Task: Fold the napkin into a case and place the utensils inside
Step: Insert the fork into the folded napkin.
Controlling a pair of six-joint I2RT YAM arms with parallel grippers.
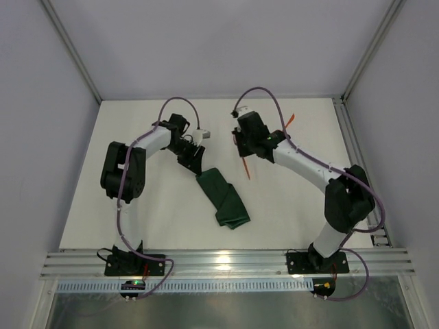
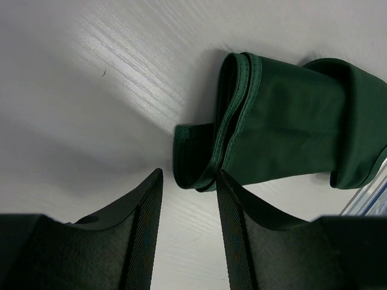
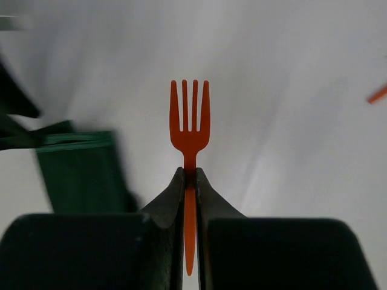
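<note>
- Top view: fixed high, behind the arm bases, looking steeply down on the whole white table point(image 1: 137, 205); bases at 6 o'clock, far wall at 12.
- Left wrist view: close and low over the table, looking out past its own fingers point(image 2: 142, 232); folded green napkin point(image 2: 290, 127) fills the 1–3 o'clock area.
- Right wrist view: close, looking along its own fingers point(image 3: 166, 208) at the orange fork point(image 3: 189, 130), centred, tines toward 12.
- Overlap: all three see the napkin and table; top and right wrist views share the fork.
</note>
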